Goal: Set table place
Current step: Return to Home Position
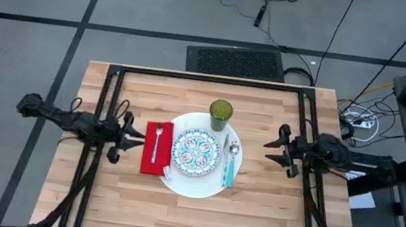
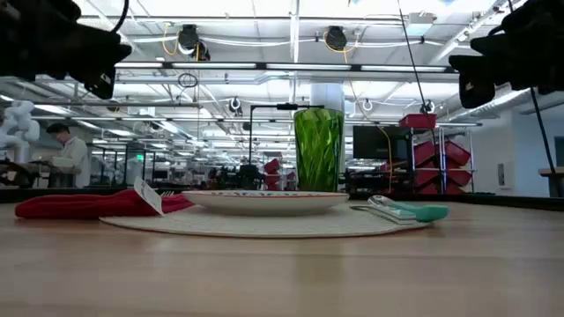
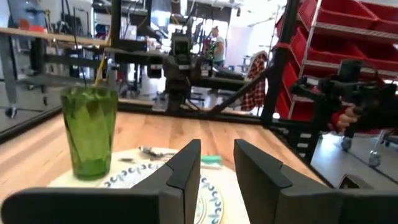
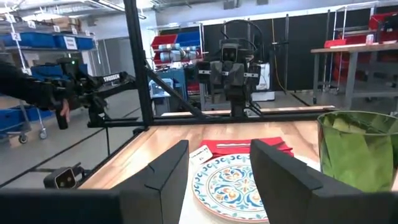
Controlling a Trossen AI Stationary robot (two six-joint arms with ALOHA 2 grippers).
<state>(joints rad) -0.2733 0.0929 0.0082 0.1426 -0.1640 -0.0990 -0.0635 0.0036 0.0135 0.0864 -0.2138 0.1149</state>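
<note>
I see the table (image 1: 253, 213) with the setting laid at its middle, a little nearer the far edge than the near one. A white round mat (image 1: 195, 188) carries the small blue-red patterned plate (image 1: 196, 153) at its centre. The green cup (image 1: 220, 114) stands upright on the mat's far rim, just beyond the patterned plate and not on top of it. The teal-handled spoon (image 1: 228, 167) lies on the mat's right part, just beside the plate, bowl toward the table's far edge. The red napkin (image 1: 147, 161) lies against the mat's left rim, long side running far to near, with the silver fork (image 1: 156, 143) lengthwise on it and a small white tag (image 1: 167, 173) at its near right corner. My left gripper (image 1: 136, 139) hangs above the table toward the left edge, just left of the napkin, pointing at the setting; its fingers (image 3: 180, 180) are parted by a narrow gap and hold nothing. My right gripper (image 1: 271, 153) hangs opposite, toward the right edge, apart from the spoon; its fingers (image 4: 168, 180) are spread wider and also empty. From table height both grippers sit well above the dishes.
</note>
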